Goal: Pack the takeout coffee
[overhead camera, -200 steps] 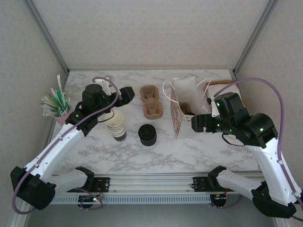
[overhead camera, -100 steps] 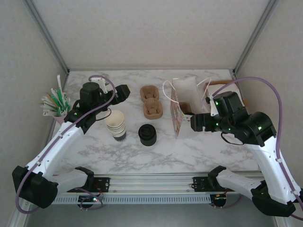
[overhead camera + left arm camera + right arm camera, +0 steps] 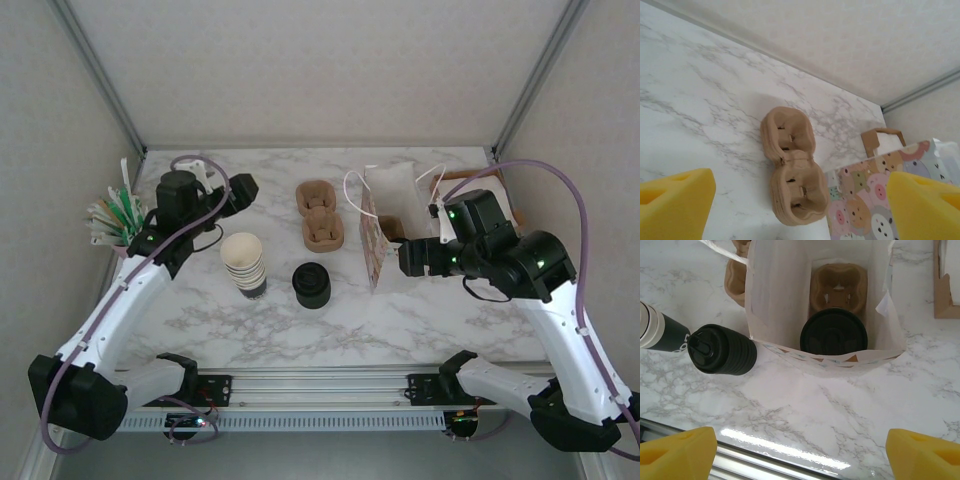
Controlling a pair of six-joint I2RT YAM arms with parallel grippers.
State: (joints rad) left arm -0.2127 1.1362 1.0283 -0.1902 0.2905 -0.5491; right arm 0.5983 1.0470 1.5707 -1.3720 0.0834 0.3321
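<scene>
The takeout coffee (image 3: 834, 332) stands inside the white paper bag (image 3: 775, 300). Its round black lid faces up and its wall is hidden. It sits in the near pocket of a brown pulp carrier (image 3: 839, 282) on the bag's floor. My right gripper (image 3: 799, 452) hovers over the table just in front of the bag's mouth, open and empty. It is next to the bag (image 3: 385, 225) in the top view too, right gripper (image 3: 408, 260). My left gripper (image 3: 238, 188) is raised at the back left, open, holding nothing, and faces a stack of pulp carriers (image 3: 792, 165).
A stack of black lids (image 3: 312, 284) and a cream stack of lidless cups (image 3: 244, 263) stand mid-table, left of the bag. A cup of stir sticks (image 3: 118, 220) is at the far left. A brown cardboard box (image 3: 946, 285) sits right of the bag.
My left arm has drawn back and to the left, away from the cup stack, its jaws narrowing slightly. The right gripper has edged a little left.
</scene>
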